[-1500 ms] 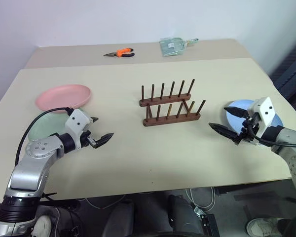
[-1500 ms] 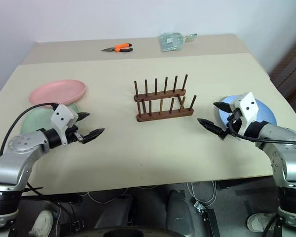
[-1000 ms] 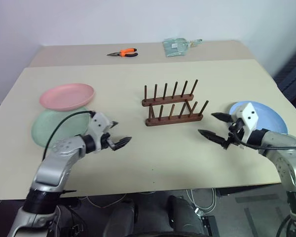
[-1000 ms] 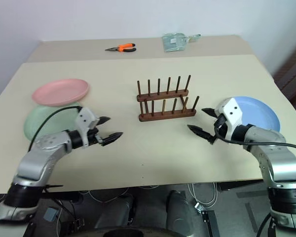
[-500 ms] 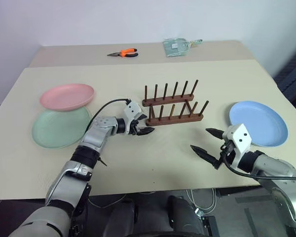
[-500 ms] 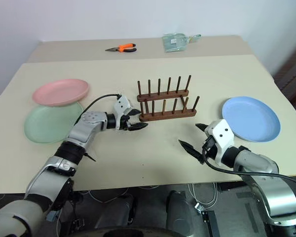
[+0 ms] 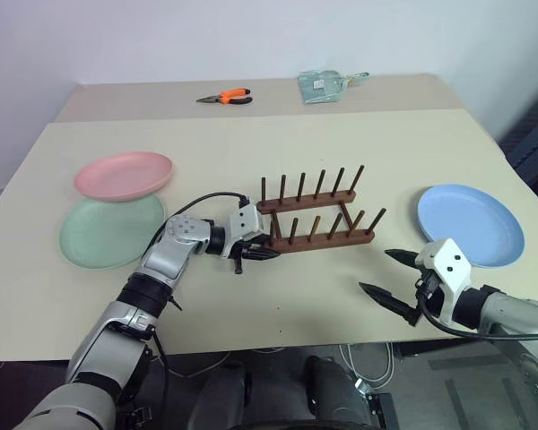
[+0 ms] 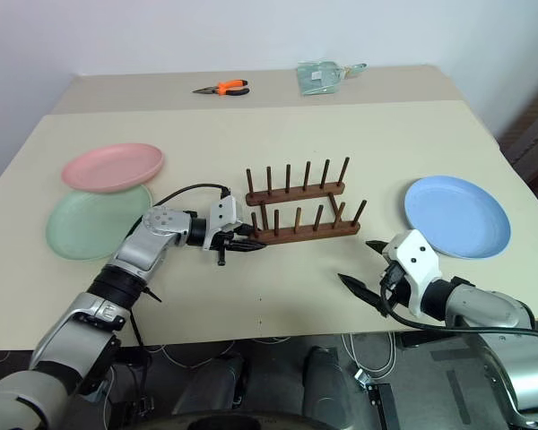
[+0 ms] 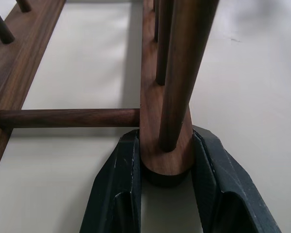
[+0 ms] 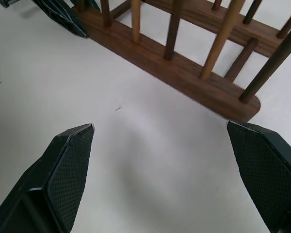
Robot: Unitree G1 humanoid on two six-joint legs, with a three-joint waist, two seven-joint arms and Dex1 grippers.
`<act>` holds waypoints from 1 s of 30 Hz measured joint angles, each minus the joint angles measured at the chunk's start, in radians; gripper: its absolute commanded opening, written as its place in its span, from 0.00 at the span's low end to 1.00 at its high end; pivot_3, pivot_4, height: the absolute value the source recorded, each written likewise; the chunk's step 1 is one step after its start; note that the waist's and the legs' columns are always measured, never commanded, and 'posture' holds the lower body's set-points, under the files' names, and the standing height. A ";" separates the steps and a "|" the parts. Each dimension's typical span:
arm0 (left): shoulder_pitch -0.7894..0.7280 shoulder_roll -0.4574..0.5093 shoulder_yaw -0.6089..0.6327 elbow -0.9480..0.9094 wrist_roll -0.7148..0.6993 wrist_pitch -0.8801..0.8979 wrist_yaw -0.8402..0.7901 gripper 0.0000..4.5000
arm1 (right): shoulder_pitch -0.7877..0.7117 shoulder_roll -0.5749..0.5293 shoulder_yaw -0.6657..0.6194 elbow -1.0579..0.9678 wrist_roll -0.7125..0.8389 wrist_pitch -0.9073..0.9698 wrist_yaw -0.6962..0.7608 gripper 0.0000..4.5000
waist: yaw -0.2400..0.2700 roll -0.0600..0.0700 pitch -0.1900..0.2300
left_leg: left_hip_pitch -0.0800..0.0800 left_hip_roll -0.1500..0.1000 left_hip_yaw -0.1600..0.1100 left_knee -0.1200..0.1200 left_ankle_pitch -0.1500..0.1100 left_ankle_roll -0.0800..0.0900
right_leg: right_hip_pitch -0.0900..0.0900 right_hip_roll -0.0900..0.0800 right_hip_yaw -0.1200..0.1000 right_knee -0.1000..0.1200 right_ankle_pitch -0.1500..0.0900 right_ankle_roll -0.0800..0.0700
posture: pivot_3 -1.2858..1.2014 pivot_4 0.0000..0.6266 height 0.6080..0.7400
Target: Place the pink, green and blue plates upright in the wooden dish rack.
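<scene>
Left gripper [image 9: 166,165] clamps the left end of the wooden dish rack's [image 7: 318,228] near base bar, mid-table. Right gripper [image 7: 397,279] hangs spread wide, empty, near the front edge. Pink plate [image 7: 124,175] overlaps green plate [image 7: 108,231] toward the table's left edge; blue plate [image 7: 470,224] lies toward the right edge. The plates look light, stiff and smooth-rimmed; grasp each at its rim.

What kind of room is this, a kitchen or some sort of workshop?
Probably a lab or test room, not a kitchen: a plain beige table against a bare wall, orange pliers lying beyond the wooden dish rack, and cables hanging under the table's edge.
</scene>
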State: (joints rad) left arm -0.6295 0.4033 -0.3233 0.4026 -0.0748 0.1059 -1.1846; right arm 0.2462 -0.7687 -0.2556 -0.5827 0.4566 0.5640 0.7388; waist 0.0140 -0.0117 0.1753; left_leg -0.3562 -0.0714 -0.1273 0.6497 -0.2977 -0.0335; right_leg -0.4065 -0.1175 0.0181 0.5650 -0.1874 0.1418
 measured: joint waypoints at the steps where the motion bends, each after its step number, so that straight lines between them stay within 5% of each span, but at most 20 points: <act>1: 0.003 0.004 -0.004 -0.005 0.000 0.003 -0.014 0.49 | 0.002 0.000 -0.001 0.001 -0.001 -0.001 0.005 1.00 | -0.001 0.000 0.000 | 0.000 0.000 0.000 0.000 0.000 0.000 | 0.000 0.000 0.000 0.000 0.000 0.000 | 0.52 0.24 1.00; 3: 0.007 0.005 -0.008 -0.012 0.001 0.005 -0.019 0.71 | 0.003 -0.003 -0.001 0.011 -0.011 -0.005 0.008 1.00 | 0.000 0.000 0.000 | 0.000 0.000 0.000 0.000 0.000 0.000 | 0.000 0.000 0.000 0.000 0.000 0.000 | 0.52 0.24 1.00; 5: 0.007 0.006 -0.008 -0.012 0.006 0.008 -0.002 0.92 | 0.003 -0.011 0.000 0.035 -0.030 -0.011 0.009 0.88 | 0.000 0.000 0.000 | 0.000 0.000 0.000 0.000 0.000 0.000 | 0.000 0.000 0.000 0.000 0.000 0.000 | 0.52 0.24 1.00; 7: 0.024 0.022 0.001 -0.043 0.008 0.036 0.033 0.93 | 0.000 -0.021 0.008 0.049 -0.051 -0.013 0.014 0.69 | -0.002 0.000 0.000 | 0.001 0.000 0.000 0.000 0.000 0.000 | 0.000 0.000 0.000 0.000 0.000 0.000 | 0.52 0.24 1.00; 10: 0.090 0.087 0.054 -0.145 -0.008 0.127 0.070 0.74 | -0.007 -0.022 0.030 0.061 -0.069 -0.021 0.015 0.37 | -0.017 -0.001 -0.001 | 0.002 0.002 0.000 -0.002 0.000 0.000 | -0.001 0.001 0.000 0.002 0.000 0.000 | 0.52 0.24 1.00; 13: 0.204 0.167 0.126 -0.302 -0.054 0.258 0.094 0.40 | -0.051 -0.018 0.090 0.098 -0.118 -0.044 0.002 0.02 | -0.036 -0.001 -0.001 | 0.002 0.004 0.000 -0.004 0.000 0.000 | -0.002 0.002 0.001 0.002 0.000 0.000 | 0.52 0.24 1.00; 15: 0.286 0.194 0.146 -0.434 -0.092 0.351 0.103 0.19 | -0.089 -0.011 0.138 0.153 -0.171 -0.067 -0.021 0.00 | -0.031 0.001 -0.002 | 0.002 0.004 0.000 -0.003 -0.001 0.001 | -0.002 0.001 0.001 0.002 0.000 -0.001 | 0.52 0.24 1.00; 22: 0.345 0.059 0.028 -0.605 -0.071 0.449 0.257 0.19 | -0.267 0.099 0.278 0.337 -0.286 -0.165 -0.080 0.00 | 0.003 0.000 -0.002 | 0.001 0.000 -0.001 0.001 0.000 0.001 | 0.002 -0.001 0.001 0.001 -0.002 -0.003 | 0.52 0.24 1.00; 30: 0.190 -0.109 -0.002 -0.337 0.065 0.307 0.561 0.19 | -0.490 0.223 0.333 0.628 -0.430 -0.305 -0.226 0.00 | -0.003 -0.001 -0.003 | 0.004 -0.001 -0.001 0.001 0.002 -0.001 | 0.002 0.001 0.000 0.003 0.002 -0.003 | 0.52 0.24 1.00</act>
State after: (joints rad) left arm -0.4391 0.2938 -0.3252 0.0654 -0.0094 0.4130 -0.6231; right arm -0.2440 -0.5461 0.0775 0.0458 0.0270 0.2587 0.5127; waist 0.0114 -0.0122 0.1722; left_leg -0.3521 -0.0719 -0.1286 0.6512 -0.2956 -0.0342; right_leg -0.4042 -0.1166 0.0182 0.5684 -0.1854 0.1388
